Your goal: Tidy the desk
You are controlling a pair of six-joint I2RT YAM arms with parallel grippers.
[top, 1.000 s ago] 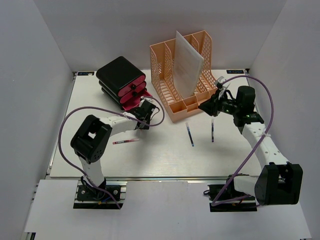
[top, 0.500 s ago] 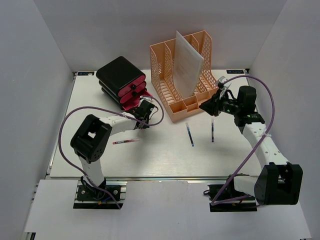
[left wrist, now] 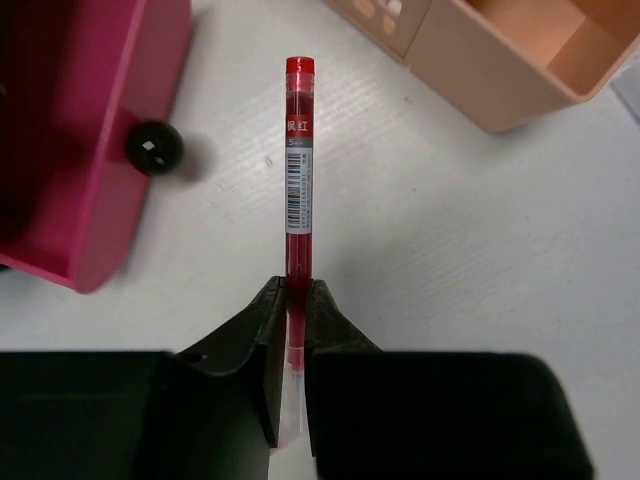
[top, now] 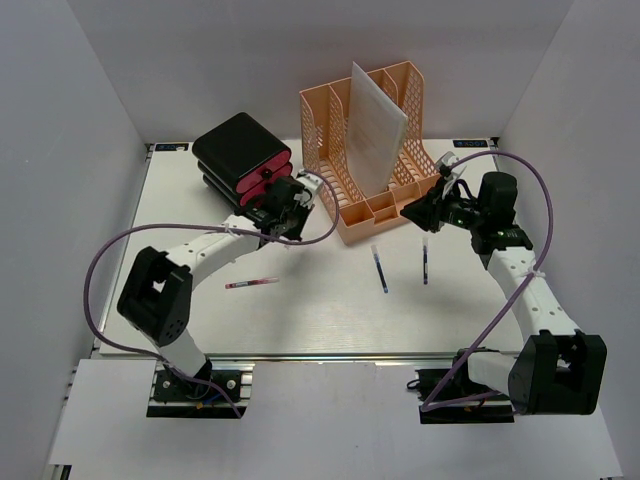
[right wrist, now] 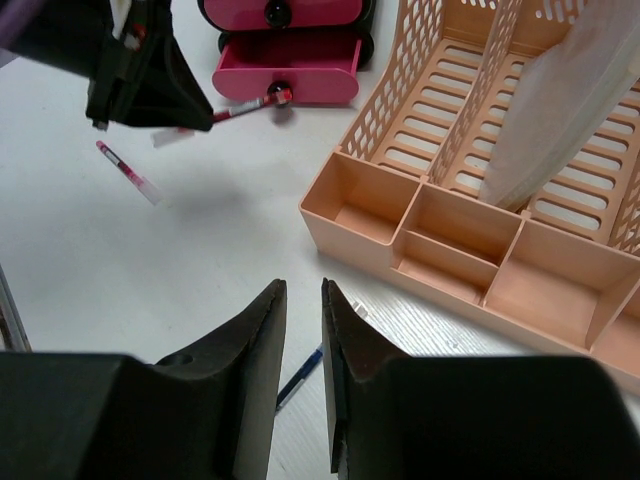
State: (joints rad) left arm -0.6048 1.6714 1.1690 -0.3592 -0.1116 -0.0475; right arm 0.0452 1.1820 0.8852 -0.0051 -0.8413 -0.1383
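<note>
Presently, a slim red plastic pen with a barcode label is clamped by one end in the left end effector, whose jaws are drawn tight on the barrel. Most of the pen's length is left projecting forward, presumably so that the tip can be guided into a slot.

The pen is held between the pink plastic drawer unit and the peach latticed desk organiser, above the large flat white rectangular tabletop. This tabletop lies beneath both arms and carries everything. Which of the two containers is meant for the pen cannot be told.

The right end effector is poised just before the organiser's small front compartments. Its jaws are parted only narrowly and nothing is held between them. It is judged to be kept there in readiness for the two blue pens lying on the tabletop near it. A second red pen lies loose nearer the left arm, so the tidying is judged far from finished.
</note>
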